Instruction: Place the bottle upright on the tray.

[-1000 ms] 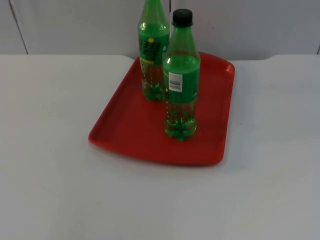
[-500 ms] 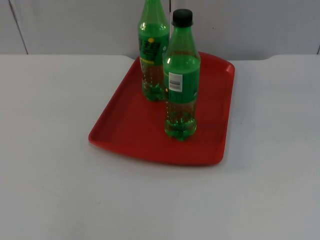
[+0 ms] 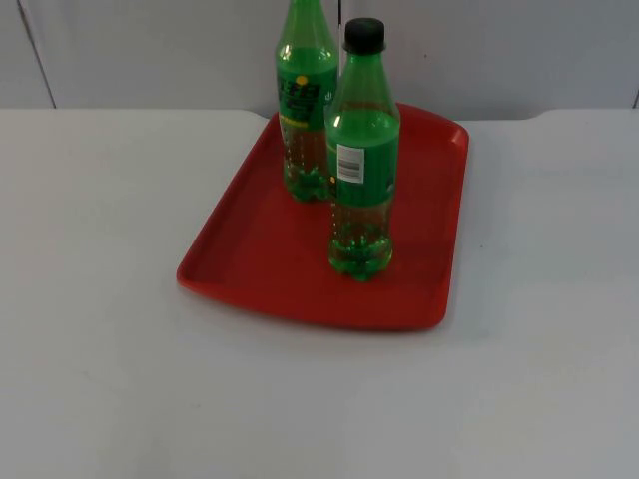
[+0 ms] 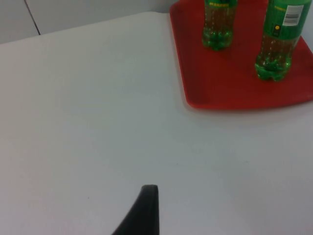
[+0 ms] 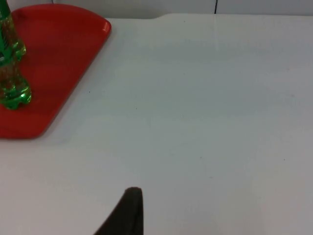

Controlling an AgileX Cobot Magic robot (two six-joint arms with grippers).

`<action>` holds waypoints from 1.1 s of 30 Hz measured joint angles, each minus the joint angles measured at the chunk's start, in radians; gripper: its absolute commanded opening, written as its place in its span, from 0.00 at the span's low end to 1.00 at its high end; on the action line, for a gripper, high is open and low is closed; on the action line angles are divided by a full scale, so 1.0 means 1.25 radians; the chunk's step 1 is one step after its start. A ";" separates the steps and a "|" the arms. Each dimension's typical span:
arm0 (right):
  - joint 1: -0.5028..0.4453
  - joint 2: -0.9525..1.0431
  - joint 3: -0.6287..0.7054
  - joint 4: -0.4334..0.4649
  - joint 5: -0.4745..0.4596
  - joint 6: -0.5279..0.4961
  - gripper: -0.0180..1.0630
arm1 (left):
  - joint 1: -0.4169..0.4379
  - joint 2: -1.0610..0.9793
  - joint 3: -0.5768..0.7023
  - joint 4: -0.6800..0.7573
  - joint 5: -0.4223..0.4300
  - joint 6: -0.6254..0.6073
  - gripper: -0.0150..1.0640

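— Two green bottles standing upright on the red tray (image 3: 270, 269)?
— Standing, yes: rear bottle (image 3: 305, 110) beside the tray's far-left rim, near bottle (image 3: 361, 160) black-capped, toward the middle.
— Reading any labels?
— Making out a white barcode patch on the near one, yellow marks on the rear; no legible words.
— Left gripper?
— Hanging over bare white table (image 4: 88, 107), one black fingertip (image 4: 145, 210) showing; spread not discernible.
— Right gripper?
— Waiting likewise, fingertip (image 5: 128, 210) over table right of the tray; cannot tell its spread.
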 measured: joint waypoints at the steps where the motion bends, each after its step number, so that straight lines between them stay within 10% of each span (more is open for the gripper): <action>1: 0.000 0.000 0.000 0.000 0.000 0.000 0.99 | 0.000 0.000 0.000 0.000 0.000 0.000 0.87; 33: 0.000 0.000 0.000 0.000 0.000 0.000 0.99 | 0.000 0.000 0.000 0.000 0.000 0.000 0.87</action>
